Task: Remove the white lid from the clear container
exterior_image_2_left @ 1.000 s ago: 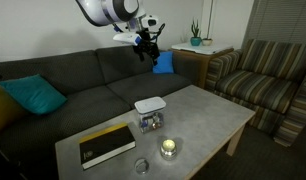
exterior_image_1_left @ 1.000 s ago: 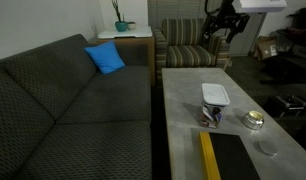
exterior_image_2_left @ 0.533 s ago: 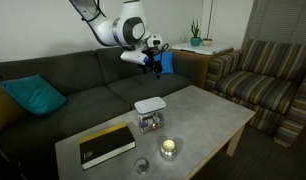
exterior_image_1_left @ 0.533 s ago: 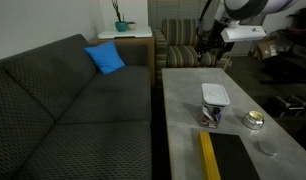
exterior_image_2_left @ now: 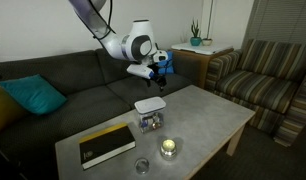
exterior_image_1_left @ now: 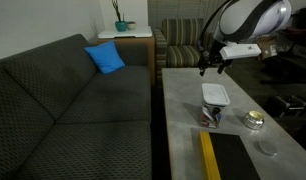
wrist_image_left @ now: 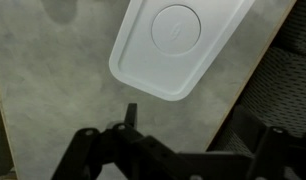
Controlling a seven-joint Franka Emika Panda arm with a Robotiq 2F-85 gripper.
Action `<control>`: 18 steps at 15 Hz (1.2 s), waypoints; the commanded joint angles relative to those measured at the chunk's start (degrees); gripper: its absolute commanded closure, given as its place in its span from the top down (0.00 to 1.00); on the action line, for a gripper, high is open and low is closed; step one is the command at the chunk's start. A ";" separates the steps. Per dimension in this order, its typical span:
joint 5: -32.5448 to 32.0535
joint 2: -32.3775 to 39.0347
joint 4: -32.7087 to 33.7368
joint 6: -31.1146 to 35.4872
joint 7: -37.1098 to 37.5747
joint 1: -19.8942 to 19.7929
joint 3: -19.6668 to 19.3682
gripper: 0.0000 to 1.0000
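Observation:
The white lid [exterior_image_1_left: 215, 94] sits closed on the clear container [exterior_image_1_left: 211, 115] near the middle of the grey table [exterior_image_1_left: 183, 120]; both also show in an exterior view, lid [exterior_image_2_left: 148, 104] on container [exterior_image_2_left: 149, 123]. My gripper [exterior_image_1_left: 209, 66] hangs in the air above and behind the lid, apart from it; it also shows in an exterior view [exterior_image_2_left: 159, 86]. In the wrist view the lid [wrist_image_left: 178, 40] fills the top, and my gripper's fingers [wrist_image_left: 198, 135] are spread wide and empty over bare table.
A black book with a yellow edge [exterior_image_1_left: 225, 160] lies at the near end of the table. A small yellowish dish [exterior_image_1_left: 254, 120] and a grey disc [exterior_image_1_left: 266, 148] lie beside it. A dark sofa [exterior_image_1_left: 73, 110] runs along one side; a striped armchair [exterior_image_2_left: 268, 75] stands past the table's end.
The arm has come almost straight down from higher above the table. The gripper now hangs lower and closer to the lid. The lid and container have not moved.

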 commanded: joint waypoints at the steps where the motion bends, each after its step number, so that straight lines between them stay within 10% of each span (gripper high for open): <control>1: 0.38 2.40 4.56 -5.66 0.56 0.79 -1.58 0.66; 10: 0.82 0.71 5.18 -13.76 0.94 0.28 -0.61 0.04; 18: 1.53 1.44 5.61 -19.68 -0.45 -0.67 0.79 0.00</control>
